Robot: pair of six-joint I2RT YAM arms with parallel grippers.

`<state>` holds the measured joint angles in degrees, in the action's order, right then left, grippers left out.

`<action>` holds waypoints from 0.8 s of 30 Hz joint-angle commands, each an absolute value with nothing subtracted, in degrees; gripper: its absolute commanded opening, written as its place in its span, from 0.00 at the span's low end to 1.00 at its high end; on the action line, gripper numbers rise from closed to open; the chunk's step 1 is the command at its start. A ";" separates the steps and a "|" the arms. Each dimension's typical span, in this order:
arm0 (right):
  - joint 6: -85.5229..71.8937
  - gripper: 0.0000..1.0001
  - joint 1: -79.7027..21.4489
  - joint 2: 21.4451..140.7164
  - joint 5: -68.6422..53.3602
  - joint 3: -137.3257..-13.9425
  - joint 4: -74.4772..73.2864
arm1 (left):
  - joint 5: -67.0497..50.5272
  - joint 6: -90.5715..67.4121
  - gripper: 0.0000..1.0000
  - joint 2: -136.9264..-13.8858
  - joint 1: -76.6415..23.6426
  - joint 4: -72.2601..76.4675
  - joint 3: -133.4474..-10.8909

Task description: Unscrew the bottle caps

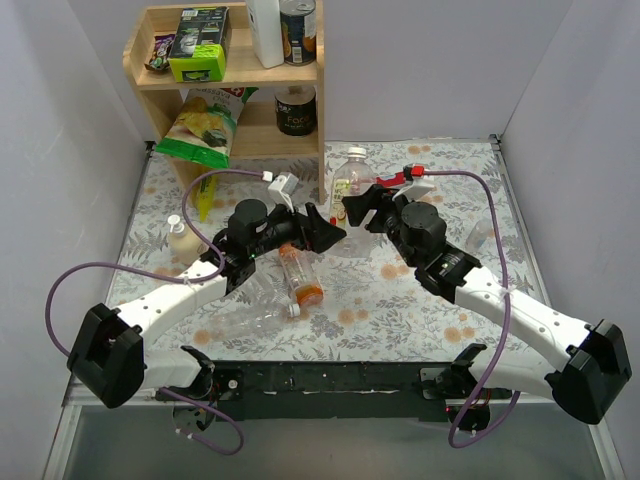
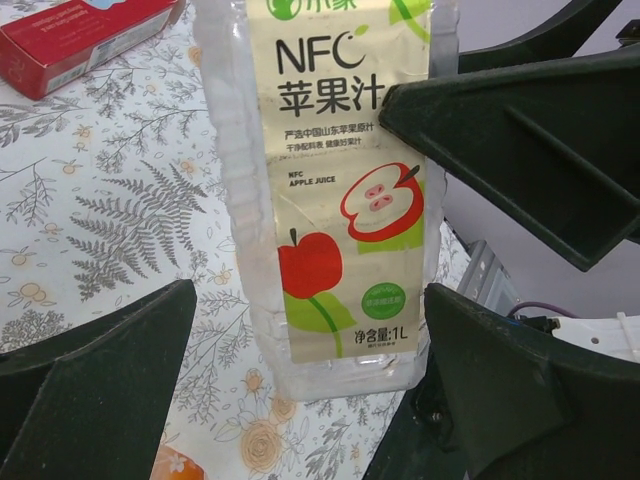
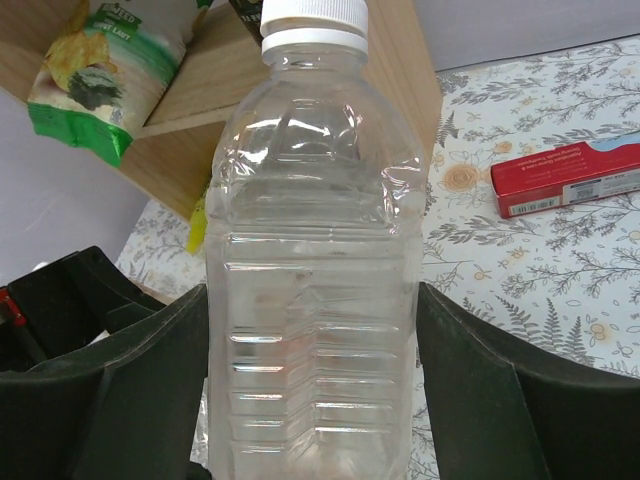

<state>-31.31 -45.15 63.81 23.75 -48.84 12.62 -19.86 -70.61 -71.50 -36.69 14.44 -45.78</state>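
Observation:
A large clear bottle [image 1: 350, 182] with a white cap [image 1: 355, 153] is held upright above mid-table. It fills the right wrist view [image 3: 310, 250], cap [image 3: 313, 22] on top. In the left wrist view [image 2: 330, 150] it shows its apple juice label. My right gripper [image 1: 358, 207] [image 3: 312, 330] is shut on its lower body, both fingers against the sides. My left gripper [image 1: 325, 228] [image 2: 310, 320] is open around its base, with a gap at its left finger [image 2: 110, 380]. A bottle with orange liquid [image 1: 302, 278] and a clear bottle [image 1: 250, 320] lie in front of the left arm.
A wooden shelf [image 1: 230, 70] with tins, boxes and a crisp bag [image 1: 205, 125] stands at the back left. A small capped bottle [image 1: 182, 238] stands at the left and another clear bottle [image 1: 480, 235] at the right. A red box [image 3: 565, 178] [image 2: 80, 35] lies on the floral cloth.

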 commanded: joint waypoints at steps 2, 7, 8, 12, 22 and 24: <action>-33.48 0.22 -46.41 63.55 25.05 -48.78 19.25 | -21.80 -69.61 0.98 -69.01 -37.79 19.33 -44.31; -33.93 0.23 -47.11 64.16 23.91 -49.30 20.04 | -23.64 -69.70 0.98 -72.76 -38.14 18.72 -46.14; -33.93 0.23 -47.37 64.33 23.82 -49.39 19.95 | -24.43 -69.70 0.98 -73.56 -38.32 18.29 -46.75; -33.84 0.23 -48.34 64.77 24.26 -49.57 19.69 | -23.13 -68.30 0.98 -75.67 -39.11 17.05 -48.60; -33.49 0.27 -48.87 65.48 24.35 -49.57 18.20 | -18.46 -66.01 0.47 -76.82 -39.46 15.47 -50.01; -33.22 0.32 -48.87 65.48 23.82 -49.83 17.23 | -18.81 -65.04 0.32 -76.38 -39.46 15.82 -48.87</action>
